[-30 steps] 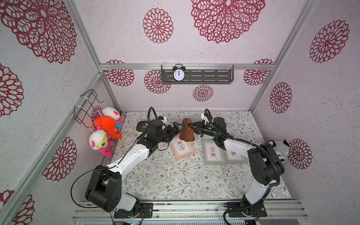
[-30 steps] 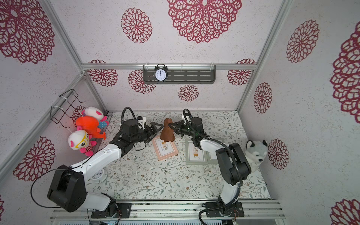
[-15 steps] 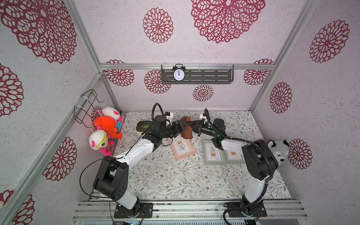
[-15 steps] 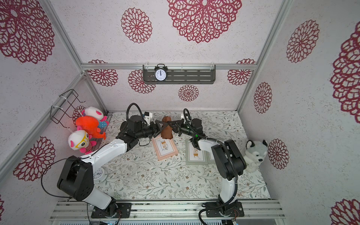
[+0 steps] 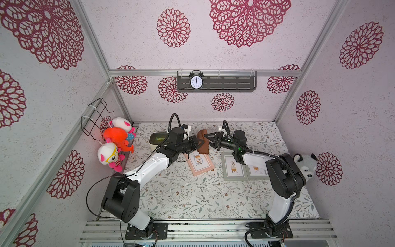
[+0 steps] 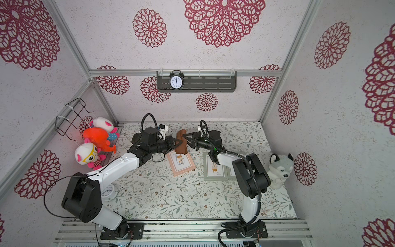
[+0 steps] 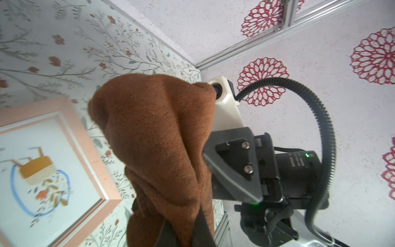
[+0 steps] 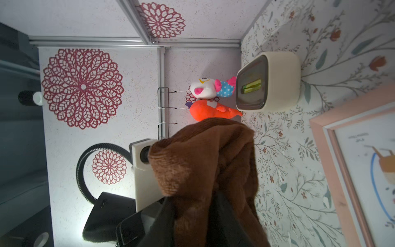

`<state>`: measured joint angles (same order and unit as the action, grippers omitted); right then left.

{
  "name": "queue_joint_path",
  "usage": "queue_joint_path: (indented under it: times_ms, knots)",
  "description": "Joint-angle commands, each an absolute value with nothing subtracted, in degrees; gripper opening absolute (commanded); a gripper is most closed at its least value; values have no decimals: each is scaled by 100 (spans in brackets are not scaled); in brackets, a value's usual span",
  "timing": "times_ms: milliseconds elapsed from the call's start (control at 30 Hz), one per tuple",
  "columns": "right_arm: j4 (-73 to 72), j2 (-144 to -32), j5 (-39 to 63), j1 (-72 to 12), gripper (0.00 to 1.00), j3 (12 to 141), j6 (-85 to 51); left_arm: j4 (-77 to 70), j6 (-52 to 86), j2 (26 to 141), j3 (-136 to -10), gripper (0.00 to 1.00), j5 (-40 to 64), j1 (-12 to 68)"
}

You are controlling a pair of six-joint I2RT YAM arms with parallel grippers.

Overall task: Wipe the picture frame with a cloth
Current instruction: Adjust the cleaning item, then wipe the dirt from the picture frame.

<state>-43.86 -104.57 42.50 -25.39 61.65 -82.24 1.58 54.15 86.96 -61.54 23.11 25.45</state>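
While the brown cloth (image 5: 204, 149) is held above the pink picture frame (image 5: 201, 165), it is pinched by the closed left claw (image 5: 200, 142); the right claw (image 5: 209, 141) is partly spread.

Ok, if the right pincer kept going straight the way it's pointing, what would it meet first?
The cloth, hanging at the tips of the right pincer. Just behind it is the left pincer, shut on that cloth; depth between them is unclear.
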Motion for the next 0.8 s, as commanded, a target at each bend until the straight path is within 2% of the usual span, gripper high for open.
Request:
queue_joint_path:
  times_ms: [0, 67, 267, 400, 600, 700, 767]
  knots:
    - [-2712, -9914, 3764, -2364, 59, 6176, -6236, 1349, 4966, 8054, -5840, 0, 1462, 2299]
    - [-1905, -9847, 3441, -2364, 62, 6146, -5384, 2087, 4843, 7767, -5646, 0, 907, 2138]
    - [-134, -10147, 2110, -2515, 62, 6372, -3564, 3727, 4596, 7469, -5383, 0, -661, 2071]
    - [338, -10624, 1741, -2667, 59, 6779, -3043, 3688, 4662, 7685, -5284, 0, -713, 2073]
    - [686, -11481, 1805, -2906, 54, 7618, -2710, 3290, 4622, 8388, -5462, 0, -521, 2143]
    - [821, -11842, 1806, -2996, 50, 7996, -2663, 3137, 4456, 8721, -5663, 0, -538, 2238]
    - [920, -12006, 1746, -3033, 43, 8177, -2650, 3096, 4350, 8982, -5839, 0, -580, 2307]
